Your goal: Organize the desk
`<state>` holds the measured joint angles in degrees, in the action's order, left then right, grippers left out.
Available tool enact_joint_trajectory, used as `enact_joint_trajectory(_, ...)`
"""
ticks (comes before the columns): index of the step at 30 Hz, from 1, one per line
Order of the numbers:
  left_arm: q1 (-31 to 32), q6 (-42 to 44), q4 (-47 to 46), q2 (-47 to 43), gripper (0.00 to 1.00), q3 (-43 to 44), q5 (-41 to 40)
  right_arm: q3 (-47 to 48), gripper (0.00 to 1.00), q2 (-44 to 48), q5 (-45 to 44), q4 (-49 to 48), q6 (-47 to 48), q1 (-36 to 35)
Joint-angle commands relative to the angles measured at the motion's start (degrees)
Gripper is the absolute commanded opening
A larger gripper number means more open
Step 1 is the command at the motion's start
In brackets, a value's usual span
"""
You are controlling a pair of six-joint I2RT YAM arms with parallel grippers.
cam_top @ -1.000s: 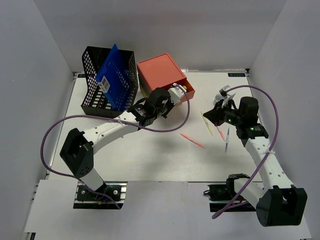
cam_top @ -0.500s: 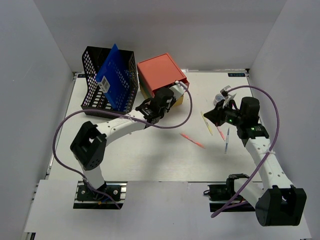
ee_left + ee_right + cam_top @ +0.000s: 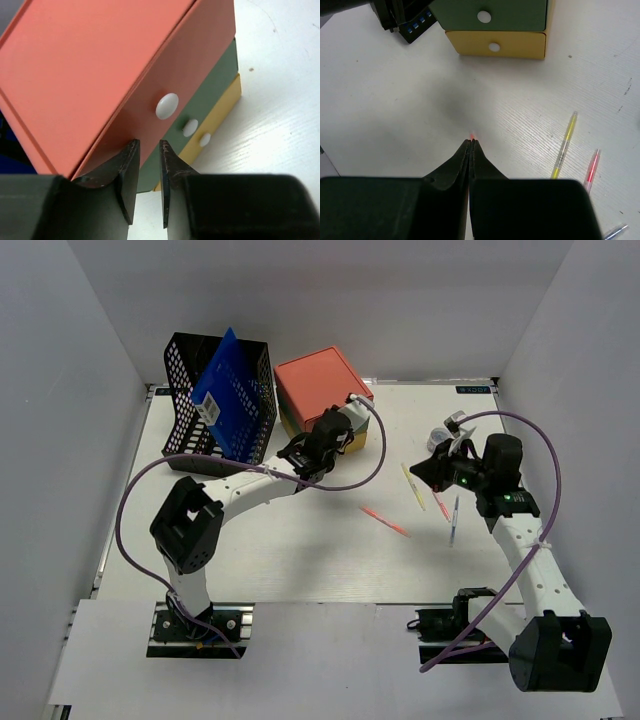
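Reaching toward the far left of the white tabletop [image 3: 300, 550], the left claw [image 3: 147, 145] stood just before the drawer box [image 3: 320, 390], its fingers a narrow gap apart with nothing between them, level with the coral drawer's lower edge beneath its white knob [image 3: 167, 106]. The green drawer [image 3: 210, 85] and yellow drawer [image 3: 225, 107] below looked shut. A black mesh basket [image 3: 190, 410] holding a blue folder [image 3: 225, 390] stood just left of the box. The right claw [image 3: 470, 142] hung over the tabletop's right half, fingers pressed together and empty. A yellow pen [image 3: 413, 486], two pink pens [image 3: 384, 521] and a blue pen [image 3: 454, 520] lay loose near it.
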<state>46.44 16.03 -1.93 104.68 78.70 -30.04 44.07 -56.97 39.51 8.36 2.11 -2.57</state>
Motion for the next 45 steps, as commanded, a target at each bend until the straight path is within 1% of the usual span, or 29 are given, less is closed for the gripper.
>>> enact_joint_trajectory(1, -1.2, -0.4, -2.2, -0.7, 0.34, 2.3, -2.7, -0.2, 0.00, 0.3, 1.4, -1.6, 0.6, 0.6)
enact_joint_trajectory(12, -1.7, -2.1, -1.2, -0.4, 0.37, 3.0, -1.4, -0.2, 0.00, 0.0, 1.9, -1.4, 0.6, 1.7)
enact_joint_trajectory(13, -1.7, -2.4, -0.2, -0.9, 0.37, 3.0, -0.6, -0.2, 0.00, 0.0, 2.2, -1.3, 0.8, 1.8)
enact_joint_trajectory(14, -1.7, -2.8, 0.3, -1.4, 0.34, 2.9, 0.8, -0.2, 0.00, 0.0, 3.0, -1.1, 1.1, 2.0)
enact_joint_trajectory(15, -1.7, -3.1, 0.4, -2.3, 0.33, 1.5, 4.0, -0.3, 0.00, 0.0, 3.6, -0.9, 1.9, 2.0)
enact_joint_trajectory(18, -1.7, -4.8, 1.1, -7.0, 0.28, -1.0, 9.9, -0.5, 0.00, -0.5, 6.7, -0.4, 3.6, 2.0)
enact_joint_trajectory(19, -1.7, -5.4, 1.5, -9.9, 0.27, -2.5, 14.4, -0.5, 0.02, -0.9, 7.5, 0.1, 5.1, 1.8)
enact_joint_trajectory(20, -1.7, -6.1, 1.6, -11.6, 0.25, -3.5, 16.5, -0.4, 0.09, -1.5, 9.5, 0.7, 5.7, 1.8)
enact_joint_trajectory(21, -1.7, -7.2, 1.6, -13.3, 0.25, -4.5, 18.3, -0.2, 0.16, -2.5, 10.3, 1.4, 6.2, 1.7)
enact_joint_trajectory(22, -1.7, -7.9, 1.6, -17.2, 0.26, -6.6, 21.7, -0.1, 0.28, -3.1, 11.0, 1.9, 7.2, 1.5)
enact_joint_trajectory(24, -1.7, -9.7, 3.9, -21.3, 0.36, -9.2, 23.9, -0.1, 0.36, -5.1, 12.3, 2.2, 7.4, 0.7)
enact_joint_trajectory(25, -1.7, -10.5, 3.8, -23.8, 0.42, -13.4, 24.5, 0.1, 0.43, -5.5, 12.3, 2.2, 7.3, 0.1)
enact_joint_trajectory(26, -1.7, -11.2, 3.4, -28.6, 0.50, -15.7, 23.8, 0.3, 0.45, -6.1, 10.7, 2.1, 7.1, -0.4)
enact_joint_trajectory(27, -2.2, -12.6, 3.3, -31.2, 0.64, -17.9, 23.0, 0.6, 0.48, -7.4, 9.8, 1.2, 6.8, -2.8)
enact_joint_trajectory(28, -2.2, -13.3, 3.1, -33.8, 0.70, -20.6, 22.4, 0.8, 0.50, -8.0, 8.7, 0.7, 6.2, -3.6)
enact_joint_trajectory(29, -2.8, -14.6, 2.9, -38.6, 0.74, -25.3, 20.9, 1.7, 0.52, -8.9, 6.0, 0.1, 5.3, -4.6)
enact_joint_trajectory(30, -2.8, -15.2, 2.9, -40.8, 0.81, -27.3, 20.5, 2.4, 0.53, -10.9, 4.4, -0.5, 4.8, -7.6)
enact_joint_trajectory(31, -3.6, -15.4, 3.3, -42.9, 0.83, -29.3, 20.3, 3.3, 0.56, -12.0, 3.0, -1.3, 4.1, -8.5)
enact_joint_trajectory(32, -4.3, -17.6, 3.9, -44.3, 0.85, -32.4, 20.3, 5.6, 0.56, -13.4, 0.2, -1.6, 2.8, -9.5)
enact_joint_trajectory(33, -4.3, -18.1, 4.8, -46.8, 0.86, -33.8, 20.5, 7.2, 0.56, -16.4, -1.3, -1.9, 1.9, -12.1)
enact_joint_trajectory(35, -5.6, -18.8, 5.9, -48.3, 0.88, -36.2, 21.3, 11.5, 0.57, -19.5, -5.4, -2.5, 0.0, -13.6)
enact_joint_trajectory(36, -5.6, -18.8, 6.8, -49.0, 0.90, -36.5, 22.5, 12.8, 0.57, -22.3, -6.7, -3.2, -3.4, -15.7)
enact_joint_trajectory(37, -6.2, -18.9, 7.5, -48.9, 0.91, -36.3, 23.1, 13.7, 0.57, -23.4, -8.4, -5.3, -4.8, -16.3)
enact_joint_trajectory(38, -6.2, -19.1, 8.8, -48.6, 0.92, -35.0, 24.5, 14.4, 0.57, -25.5, -9.1, -6.9, -8.4, -17.7)
enact_joint_trajectory(40, -6.7, -19.8, 9.2, -48.4, 0.92, -34.3, 25.6, 14.2, 0.58, -27.2, -10.8, -13.7, -11.9, -18.5)
enact_joint_trajectory(42, -7.2, -21.1, 8.4, -48.8, 0.93, -34.7, 27.8, 12.9, 0.62, -29.5, -11.2, -18.7, -17.2, -19.5)
enact_joint_trajectory(43, -7.2, -21.4, 7.9, -48.9, 0.93, -34.9, 28.5, 12.3, 0.65, -30.8, -11.4, -24.0, -18.5, -19.8)
enact_joint_trajectory(44, -7.8, -21.5, 7.9, -48.5, 0.93, -35.1, 29.2, 11.3, 0.69, -31.4, -11.7, -26.4, -21.2, -20.3)
enact_joint_trajectory(45, -7.8, -21.5, 8.3, -47.7, 0.93, -34.9, 29.3, 11.2, 0.69, -32.2, -12.3, -28.2, -22.6, -20.8)
